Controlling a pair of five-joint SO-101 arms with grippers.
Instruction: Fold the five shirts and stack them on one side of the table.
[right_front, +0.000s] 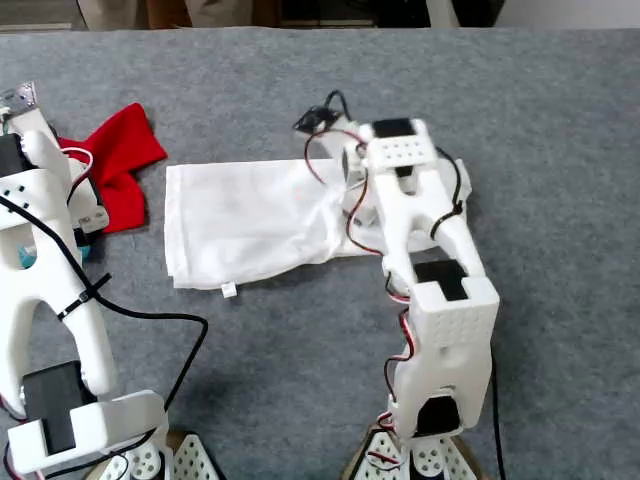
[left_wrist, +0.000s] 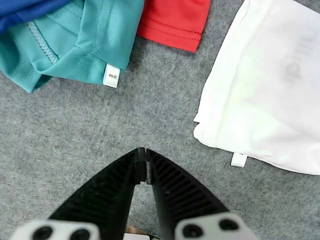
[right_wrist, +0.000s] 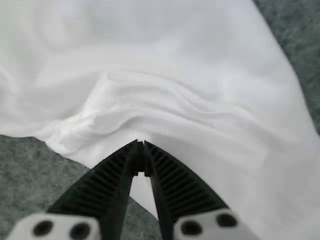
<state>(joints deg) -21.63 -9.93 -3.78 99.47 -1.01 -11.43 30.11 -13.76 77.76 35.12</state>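
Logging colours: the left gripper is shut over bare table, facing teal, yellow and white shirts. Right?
No: the left wrist view shows a red shirt, not yellow, between the teal shirt and the white shirt. The left gripper is shut over bare table.

A: Where is room to pass?
B: Bare table (right_front: 560, 130) right of the white shirt (right_front: 240, 225), and in front of it between the left arm (right_front: 50, 300) and the right arm (right_front: 430, 260).
A: The left side?
B: Crowded: red shirt (right_front: 125, 155) and teal shirt (left_wrist: 75, 45) lie there, with a narrow bare strip parting them from the white.
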